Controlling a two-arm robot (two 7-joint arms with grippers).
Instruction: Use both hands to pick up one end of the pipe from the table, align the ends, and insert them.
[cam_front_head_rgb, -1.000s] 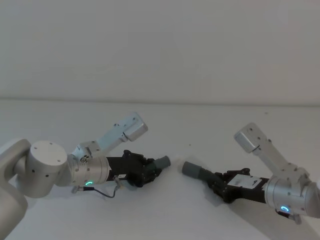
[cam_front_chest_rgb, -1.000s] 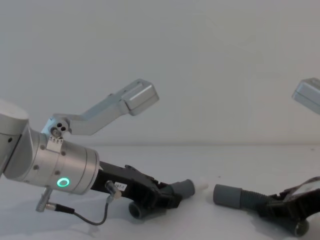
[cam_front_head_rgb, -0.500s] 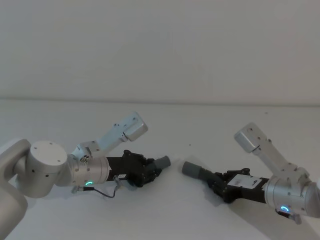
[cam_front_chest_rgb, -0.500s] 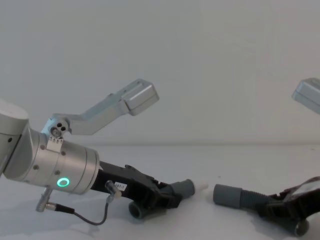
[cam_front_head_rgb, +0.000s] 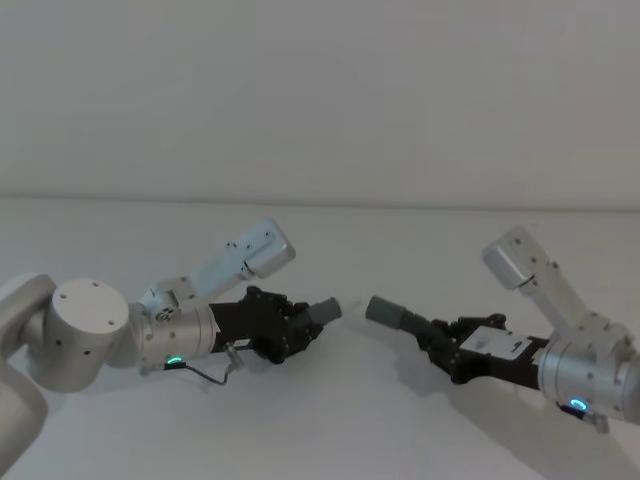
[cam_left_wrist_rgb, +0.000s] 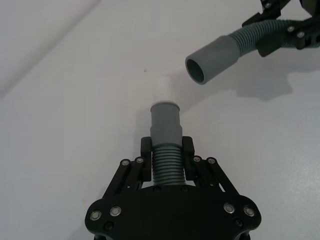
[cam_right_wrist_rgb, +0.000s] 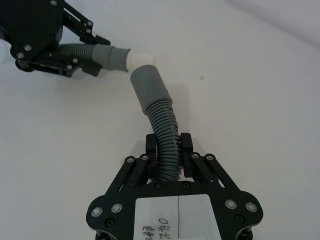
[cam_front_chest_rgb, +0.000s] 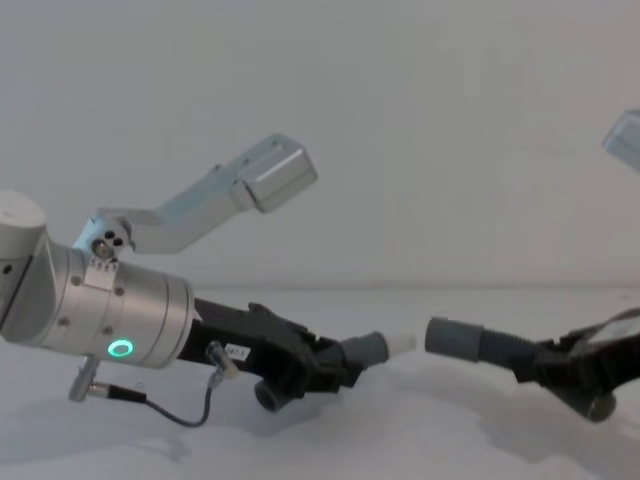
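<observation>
— What's the scene?

— Two robot arms, low over a white tabletop (cam_front_head_rgb: 350, 430). The left gripper (cam_left_wrist_rgb: 166, 146) has its fingers clenched on the ribs of the short hose (cam_left_wrist_rgb: 167, 167). The right gripper (cam_right_wrist_rgb: 168, 145) is clamped on the long hose (cam_right_wrist_rgb: 167, 125). Both pieces look to be held just clear of the surface, between the arms.

— Joined?

— Not yet. The whitish tip (cam_right_wrist_rgb: 140, 59) sits just beside the mouth of the open cuff (cam_right_wrist_rgb: 147, 85) without touching it. The two axes meet at an angle.

— What would make this step go well?

— Squaring up first, I'd say. The right wrist should swing its cuff until the mouth faces the tip head-on at the same height. Then the two can close in one straight, slow push. Going in crooked would likely catch the tip on the rim.

— Anything awkward about the material?

— The corrugated dark grey bodies look springy. The long hose bends between the fingers and its cuff, so that cuff may wander under load. The left grip sits right behind its cuff and should steer more surely. The cuffs themselves are smooth, matte, stiff-looking cylinders. The tip is narrower and pale, which should help it find the bore.
</observation>
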